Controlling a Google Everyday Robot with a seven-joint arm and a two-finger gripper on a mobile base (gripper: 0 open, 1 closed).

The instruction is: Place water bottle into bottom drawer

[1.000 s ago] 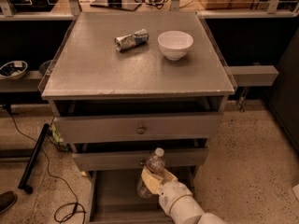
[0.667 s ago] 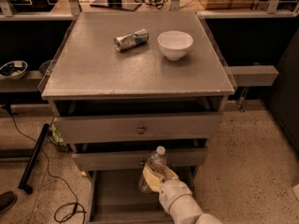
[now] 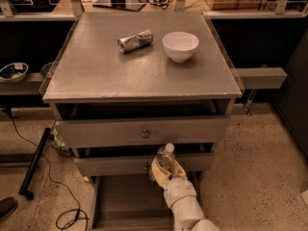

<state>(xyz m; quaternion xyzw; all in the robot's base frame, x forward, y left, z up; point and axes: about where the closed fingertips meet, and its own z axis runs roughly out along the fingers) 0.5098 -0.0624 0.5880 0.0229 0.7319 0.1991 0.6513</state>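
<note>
Grey cabinet at centre. Its bottom drawer is pulled out toward the near edge, w/ flat floor showing left of the arm. The arm rises from the near edge, approx. centre. The gripper is above the drawer's right part, in front of the middle drawer, clenched round the upright water bottle, cap up.

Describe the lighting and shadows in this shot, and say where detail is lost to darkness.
Camera view: the cabinet top is evenly lit and the white bowl is brightest, with no hard glare. Camera view: deep shadow fills the gaps above the upper drawers; the bottom drawer is dim, where the gripper, shut on the water bottle, hangs over it.
</note>
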